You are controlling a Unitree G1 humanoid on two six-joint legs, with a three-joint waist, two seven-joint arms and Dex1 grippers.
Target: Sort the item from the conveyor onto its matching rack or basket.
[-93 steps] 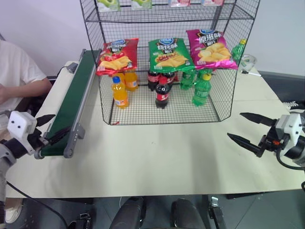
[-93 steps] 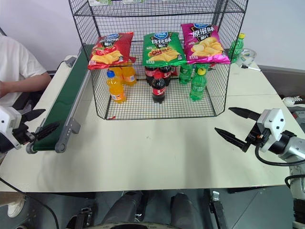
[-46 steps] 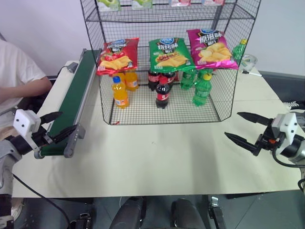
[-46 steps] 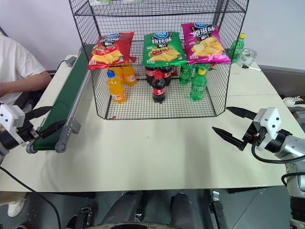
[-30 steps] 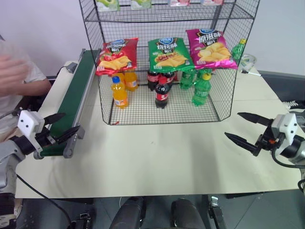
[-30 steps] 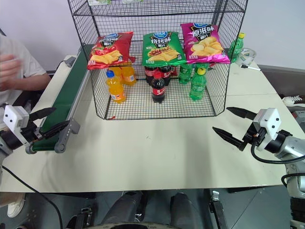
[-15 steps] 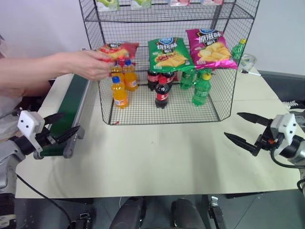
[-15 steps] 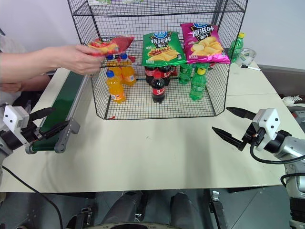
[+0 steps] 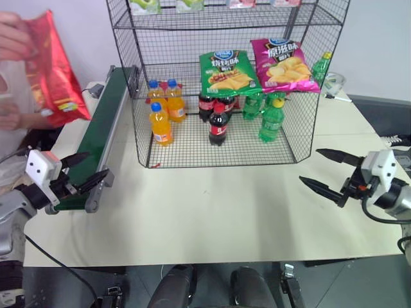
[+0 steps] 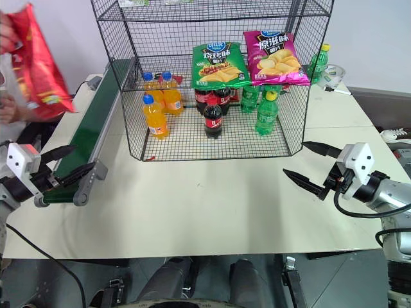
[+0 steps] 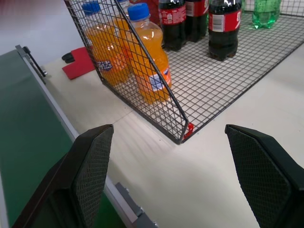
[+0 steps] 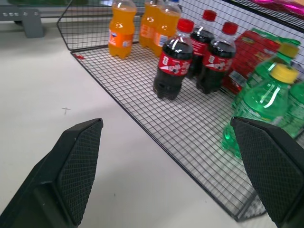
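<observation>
Now person's hand (image 9: pixel 16 35) lifted chip bag (image 9: pixel 54 70) (off rack (image 9: pixel 225 19)).

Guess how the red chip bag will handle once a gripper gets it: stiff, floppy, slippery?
Probably floppy: the red bag hangs crumpled from a person's hand. Likely light for its size, since it dangles from one edge. Its glossy film looks slippery, so a pinch near a seam may hold better.

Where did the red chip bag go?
A person's hand holds the red chip bag up in the air at the far left of the head views, beside the conveyor and left of the rack.
</observation>
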